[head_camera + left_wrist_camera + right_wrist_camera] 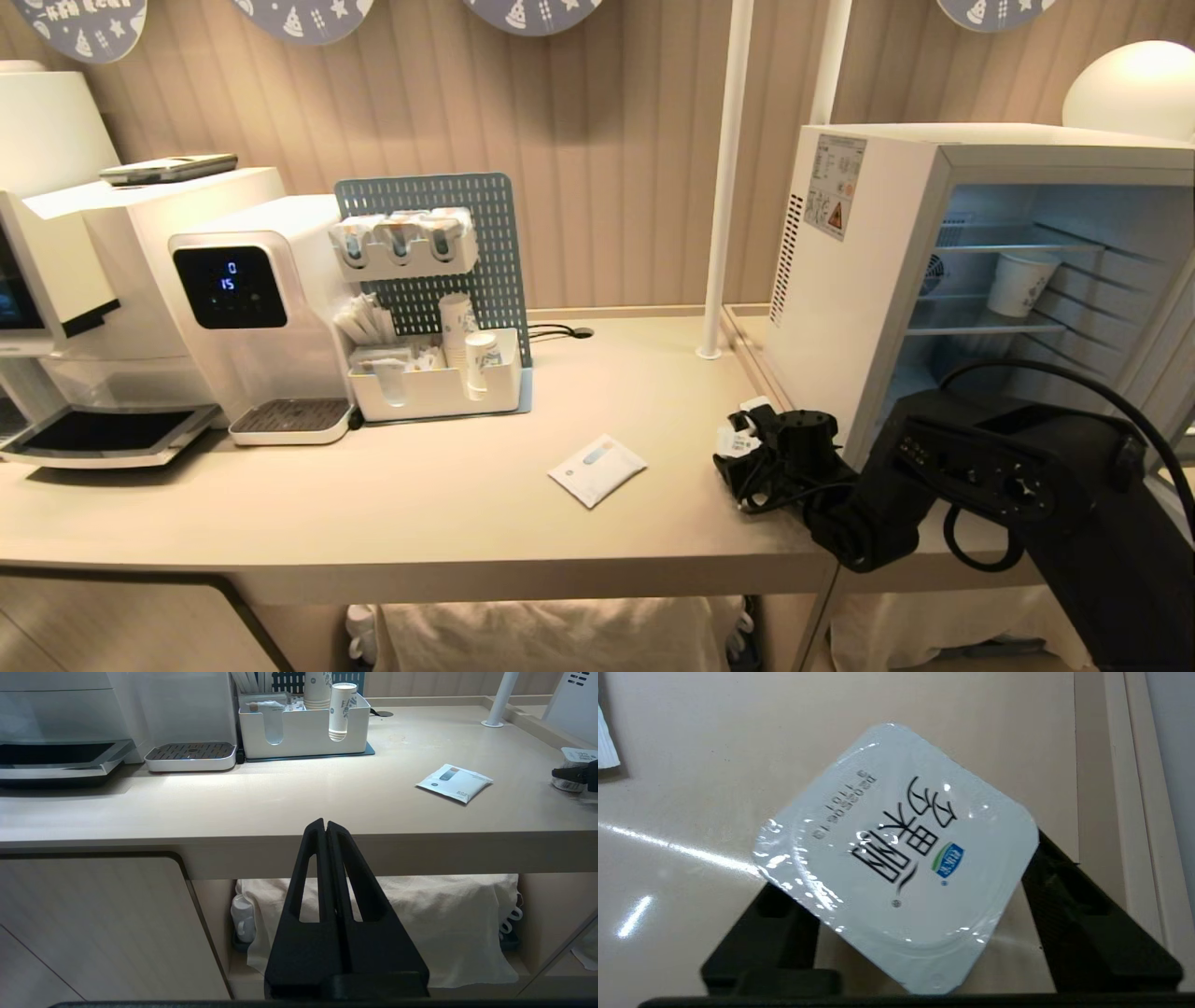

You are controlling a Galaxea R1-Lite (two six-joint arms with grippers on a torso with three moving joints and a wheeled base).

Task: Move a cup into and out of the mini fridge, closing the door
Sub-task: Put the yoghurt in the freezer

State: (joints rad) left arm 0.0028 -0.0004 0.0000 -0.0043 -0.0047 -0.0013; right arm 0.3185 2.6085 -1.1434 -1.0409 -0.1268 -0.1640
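Note:
The cup (901, 858), a squat tub with a white squarish foil lid printed in black, stands on the counter (420, 504) just left of the mini fridge (859, 308). My right gripper (920, 863) is open and straddles the cup (738, 437), one finger (784, 914) on each side running under the lid's edges. The lid hides whether they touch the body. The fridge interior shows; its door is swung open and only a pale strip (1162, 373) shows at the right edge. My left gripper (325, 823) is shut and empty, parked below the counter's front edge.
A tall white paper cup (1022, 280) stands on a wire shelf inside the fridge. A flat white packet (597, 469) lies mid-counter. A water dispenser (252, 308), a white organiser with paper cups (439, 383) and a white pole (724, 187) stand further back.

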